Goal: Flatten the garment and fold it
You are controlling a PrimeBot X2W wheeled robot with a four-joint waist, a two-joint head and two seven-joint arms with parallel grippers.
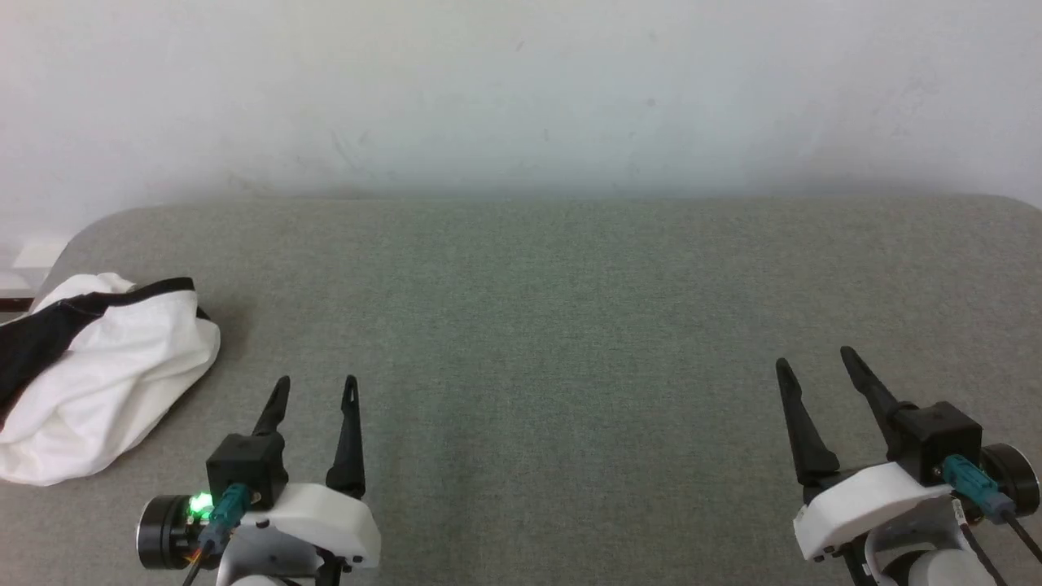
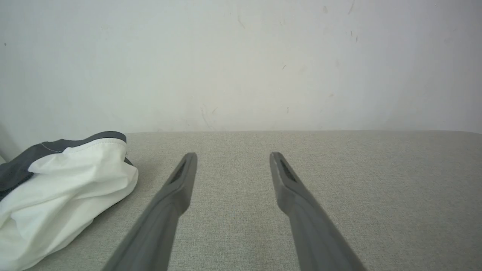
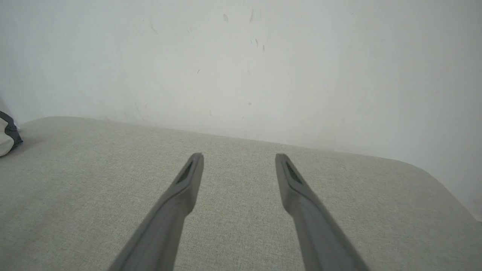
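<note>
While the garment lies bunched in a loose heap, no part of the task is complete: flattening has not begun and no fold has been made. White body cloth and a black band show; the chest print cannot be seen. The heap sits at the 9 o'clock edge of the grey fabric-covered table, partly running out of the head view. From the left gripper it lies at about 10 o'clock, near but apart. From the right gripper it lies at 9 o'clock, well apart across bare fabric. Both grippers stand with fingers spread and hold nothing. Judged from this layout, the work left is to reach the heap, draw it toward the centre, spread it flat, then fold it. Count: one garment, two grippers, four fingers, one table, one pale wall at 12 o'clock.
</note>
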